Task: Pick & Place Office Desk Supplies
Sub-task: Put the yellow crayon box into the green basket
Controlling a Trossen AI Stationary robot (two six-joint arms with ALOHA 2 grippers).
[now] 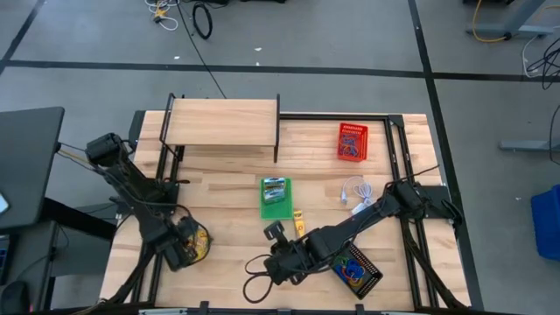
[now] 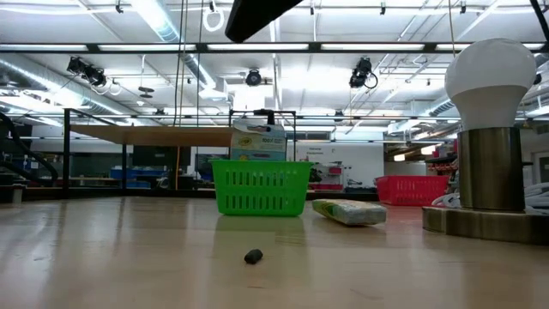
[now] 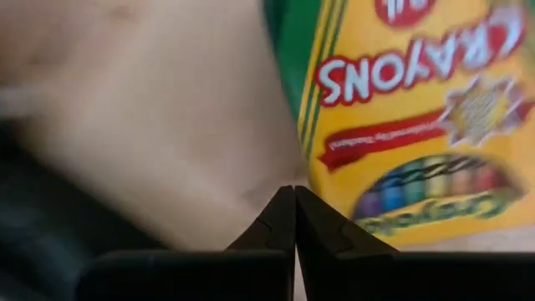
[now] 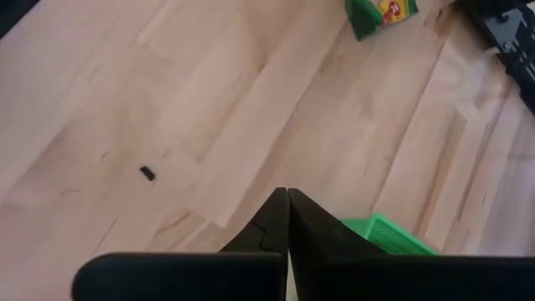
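A yellow and green crayon box (image 3: pixel 410 117) lies flat on the table near its left front corner (image 1: pixel 200 243). My left gripper (image 3: pixel 294 196) points down beside the box's edge, shut with nothing between its fingers (image 1: pixel 184 247). My right gripper (image 4: pixel 287 196) hangs shut over bare wood near the front middle (image 1: pixel 271 265), holding nothing. A green basket (image 1: pixel 276 198) at mid-table holds an upright printed packet (image 2: pixel 257 142). A small yellow packet (image 1: pixel 298 221) lies on the table beside it (image 2: pixel 347 212). My left gripper's shut fingertips (image 3: pixel 284 209) stand right at the crayon box's long edge (image 3: pixel 313 180), pointing down from above. Whether they touch the box cannot be told. The box lies flat on the table.
A wooden shelf (image 1: pixel 223 122) stands at the back, a red basket (image 1: pixel 353 142) at the back right. A black basket (image 1: pixel 357 271) with coloured items sits at the front right. A white ball-shaped object with cord (image 1: pixel 354 191) stands right of centre. A tiny black piece (image 2: pixel 253 256) lies on the wood.
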